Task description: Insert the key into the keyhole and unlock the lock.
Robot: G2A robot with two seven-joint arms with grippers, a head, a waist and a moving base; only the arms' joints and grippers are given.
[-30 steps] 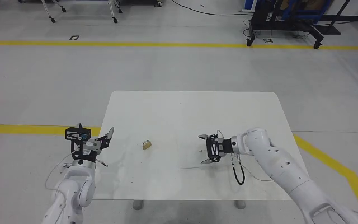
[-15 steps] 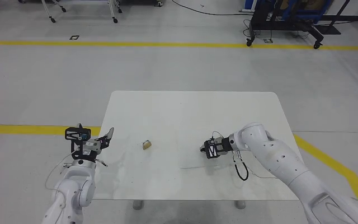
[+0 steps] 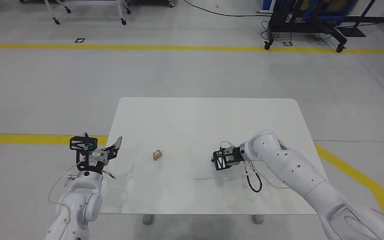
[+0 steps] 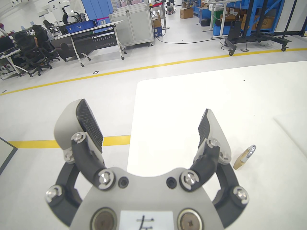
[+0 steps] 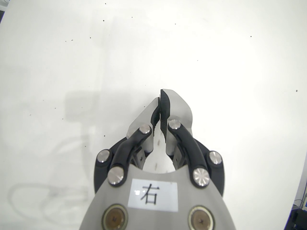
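A small brass padlock [image 3: 157,155] lies on the white table [image 3: 204,120], left of the middle; it also lies near the left wrist view's edge [image 4: 244,157]. My left gripper [image 3: 114,158] hangs open at the table's left edge, a short way from the padlock, with nothing between its fingers [image 4: 146,120]. My right gripper [image 3: 217,161] sits low over the table, right of the middle, fingers pressed together [image 5: 160,96]. No key shows at the pad tips.
A black cable loop [image 3: 255,180] hangs from the right arm over the table's front right. The table surface [image 5: 168,37] ahead of the right gripper is bare white with small dark specks. Yellow floor lines run on both sides of the table.
The right gripper went from open to shut and shifted slightly left. The left arm and the padlock have not moved.
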